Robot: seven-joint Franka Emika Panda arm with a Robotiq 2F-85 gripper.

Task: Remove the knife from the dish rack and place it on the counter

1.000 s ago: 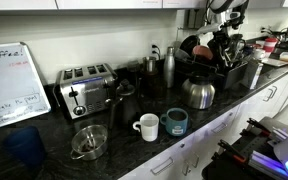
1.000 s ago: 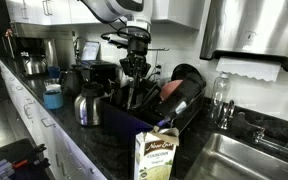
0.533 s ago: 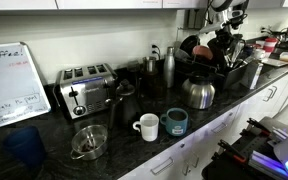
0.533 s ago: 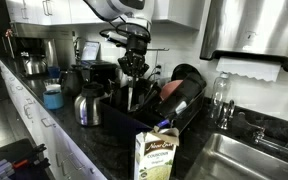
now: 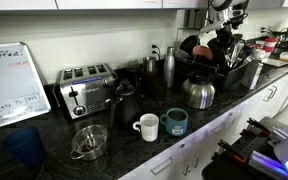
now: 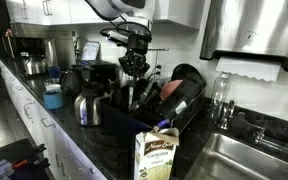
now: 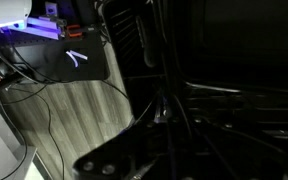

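The black dish rack [image 6: 169, 118] stands on the dark speckled counter [image 6: 104, 140] next to the sink and also shows in an exterior view [image 5: 227, 72]. It holds plates, bowls and a bunch of upright utensils [image 6: 131, 95]. I cannot pick out the knife among them. My gripper [image 6: 134, 68] points straight down just above the utensils, and it also shows in an exterior view [image 5: 222, 42]. The wrist view is very dark and shows the wooden floor, cables and the lit robot cart beside dark shapes. The dark gripper shows along the bottom there.
A steel kettle [image 5: 198, 92] stands in front of the rack. A chrome toaster [image 5: 87, 88], two mugs [image 5: 162, 124], a steel strainer bowl [image 5: 89, 141] and a whiteboard [image 5: 9, 85] stand further along. A carton [image 6: 156, 155] stands at the counter edge by the sink [image 6: 239, 158].
Almost nothing has changed. The gripper has shifted very slightly above the utensils in the rack.
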